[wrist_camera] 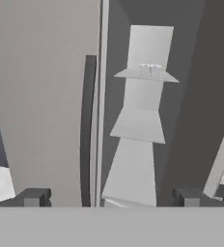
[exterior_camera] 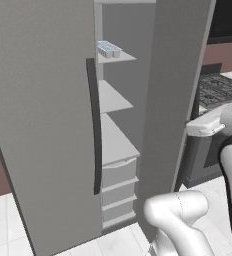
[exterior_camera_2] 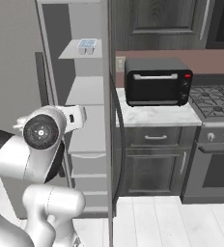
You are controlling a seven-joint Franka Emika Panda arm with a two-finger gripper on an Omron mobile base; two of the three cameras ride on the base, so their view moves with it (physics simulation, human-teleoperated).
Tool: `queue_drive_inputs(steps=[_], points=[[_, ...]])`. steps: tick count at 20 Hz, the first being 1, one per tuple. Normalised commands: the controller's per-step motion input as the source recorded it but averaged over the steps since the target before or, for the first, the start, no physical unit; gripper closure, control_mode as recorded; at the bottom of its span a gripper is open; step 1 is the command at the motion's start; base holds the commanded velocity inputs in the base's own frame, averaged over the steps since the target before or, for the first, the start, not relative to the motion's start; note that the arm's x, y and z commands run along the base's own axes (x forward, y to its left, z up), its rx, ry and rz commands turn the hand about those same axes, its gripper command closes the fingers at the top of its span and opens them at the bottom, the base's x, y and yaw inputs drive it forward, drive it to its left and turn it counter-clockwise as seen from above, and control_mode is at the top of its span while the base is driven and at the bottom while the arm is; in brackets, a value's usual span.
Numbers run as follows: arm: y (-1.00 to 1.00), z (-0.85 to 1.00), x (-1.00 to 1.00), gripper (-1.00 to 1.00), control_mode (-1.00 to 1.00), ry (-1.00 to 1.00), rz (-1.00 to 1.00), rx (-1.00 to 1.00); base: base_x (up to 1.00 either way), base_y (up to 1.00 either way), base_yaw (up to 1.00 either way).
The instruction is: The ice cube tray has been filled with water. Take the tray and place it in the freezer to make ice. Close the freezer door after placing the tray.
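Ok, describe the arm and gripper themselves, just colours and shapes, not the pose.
The arm is glossy white, built of rounded tubular links with bulbous elbows. Dark bands mark the joints, and one joint ends in a dark round cap with a small pale centre and a ring of tiny dots. The gripper shows two small, blocky dark grey fingertips. No cables are visible.

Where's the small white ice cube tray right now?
The small white ice cube tray sits on an upper white shelf inside the open grey freezer, above the other shelves.
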Motion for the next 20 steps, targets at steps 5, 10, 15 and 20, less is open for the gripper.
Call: queue_drive_inputs(steps=[5,10,15,20], points=[[-1.0,0.12,-0.11,-1.0,-1.0,-0.2,0.0,0.01,0.0,0.0,0.0],[-1.0,0.04,0.35,-1.0,-1.0,-0.05,0.0,0.11,0.0,0.0,0.0],[-0.88,0.0,0.87,-1.0,-1.0,0.0,0.05,0.17,0.0,0.0,0.0],[-0.6,0.0,1.0,-1.0,-1.0,0.01,0.12,0.21,0.0,0.0,0.0]])
